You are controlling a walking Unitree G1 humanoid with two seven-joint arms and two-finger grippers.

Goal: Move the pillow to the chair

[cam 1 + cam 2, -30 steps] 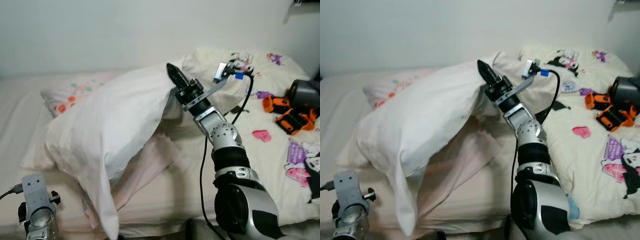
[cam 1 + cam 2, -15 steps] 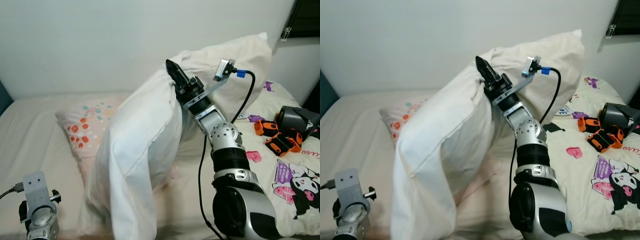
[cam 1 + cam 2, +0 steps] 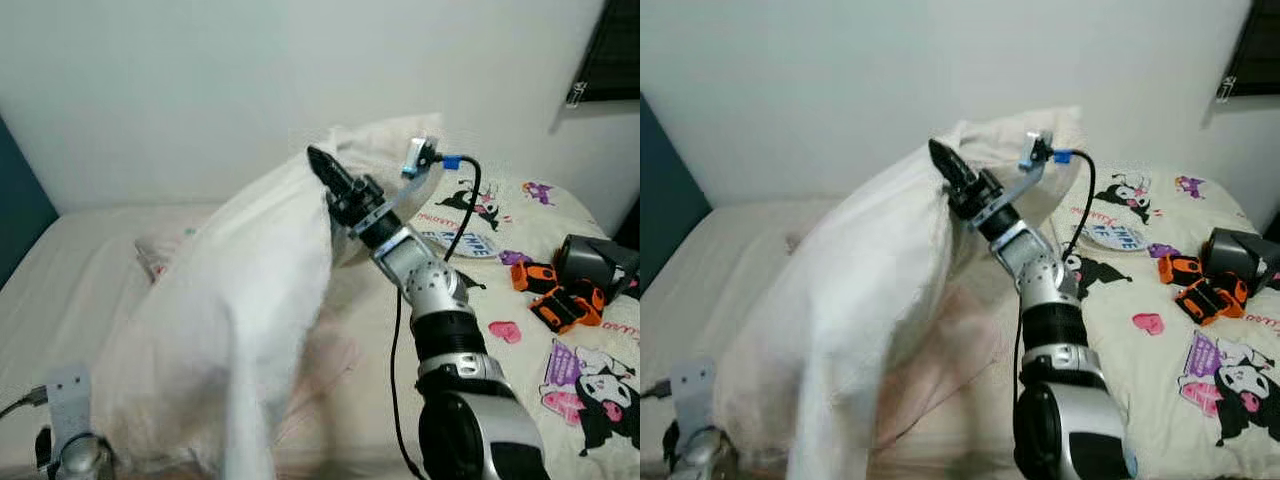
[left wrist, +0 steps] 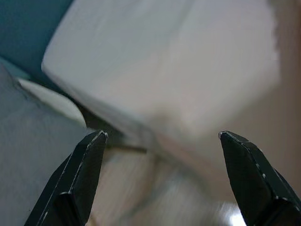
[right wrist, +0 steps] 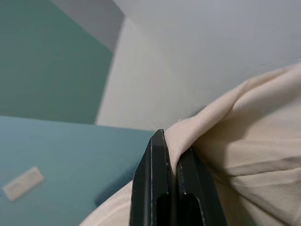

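One large white fabric pillow [image 3: 240,320] hangs off the bed [image 3: 90,260] at your eleven o'clock, its top edge pinched tight in the right gripper [image 3: 322,170]. You're mid-carry; next, turn and find the chair. Your left gripper [image 4: 160,141] gapes wide, holding nothing.

The left gripper [image 4: 160,136] has its two long black fingers [image 4: 75,183] spread wide apart, one tip at each side of the picture with nothing between them. Beyond the tips lies a large, pale cream-white, soft-looking mass with a rounded corner [image 4: 160,70], blurred, most likely the white fabric pillow or the bedding, though the blur makes it hard to tell which. A dark teal surface [image 4: 28,23] shows past that corner, a grey blurred area [image 4: 28,155] sits beside the one finger, and a pale beige surface [image 4: 282,117] runs along the far side.
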